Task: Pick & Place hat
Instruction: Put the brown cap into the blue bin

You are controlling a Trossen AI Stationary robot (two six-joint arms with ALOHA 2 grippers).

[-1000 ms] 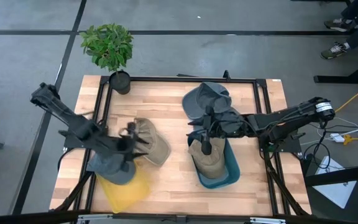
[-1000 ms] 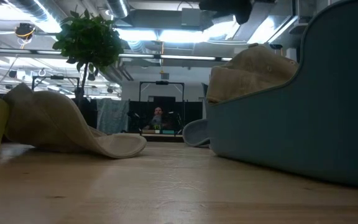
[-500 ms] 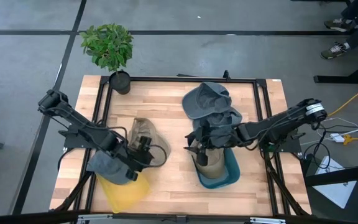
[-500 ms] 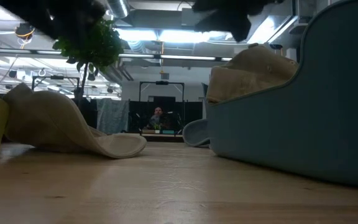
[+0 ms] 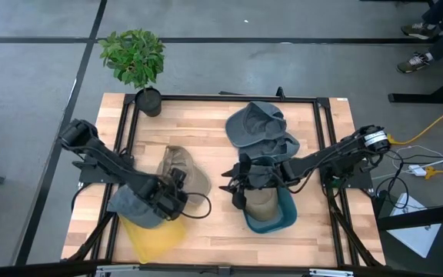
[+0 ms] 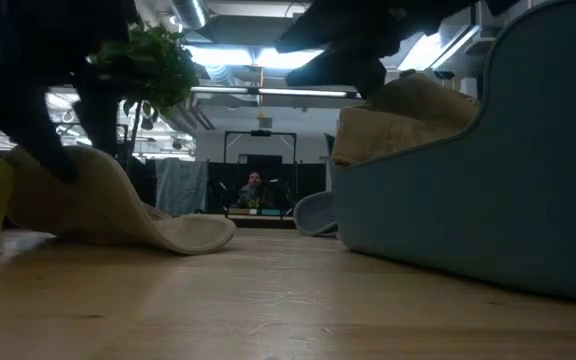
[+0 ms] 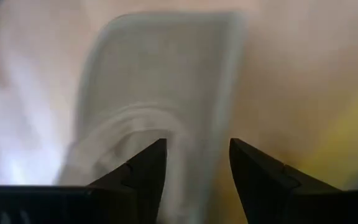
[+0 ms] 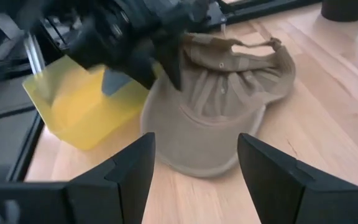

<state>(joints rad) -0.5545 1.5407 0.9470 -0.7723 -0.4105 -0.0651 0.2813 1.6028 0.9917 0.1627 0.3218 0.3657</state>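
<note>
A tan cap [image 5: 184, 173] is seen lying loose on the wooden table [image 5: 214, 131], left of centre, with the left gripper [image 5: 177, 191] poised at its near edge and a yellow bin [image 5: 154, 235] just beside it. The left gripper's two fingers are parted by a narrow gap and nothing is held between them; in its wrist view, pale fabric fills part of the frame beyond the fingertips. The right gripper [image 5: 233, 183] is stretched out from the table's right side above the gap between the cap and a teal bin [image 5: 287, 219], its fingers about half open and empty. A second tan hat [image 5: 260, 201] is already lodged in the teal bin, and a grey hat [image 5: 256, 123] rests behind it. The cap appears soft and light — likely to fold and sag when lifted, though little likely to slip — so the stiffer brim, or a pinch of the crown's edge, is judged the better hold. The cap's long axis is seen running roughly front to back across the table, the brim [image 8: 197, 152] pointing toward the table's near edge and the open strap end [image 8: 253, 46] toward a potted plant [image 5: 135, 58] at the far corner.
</note>
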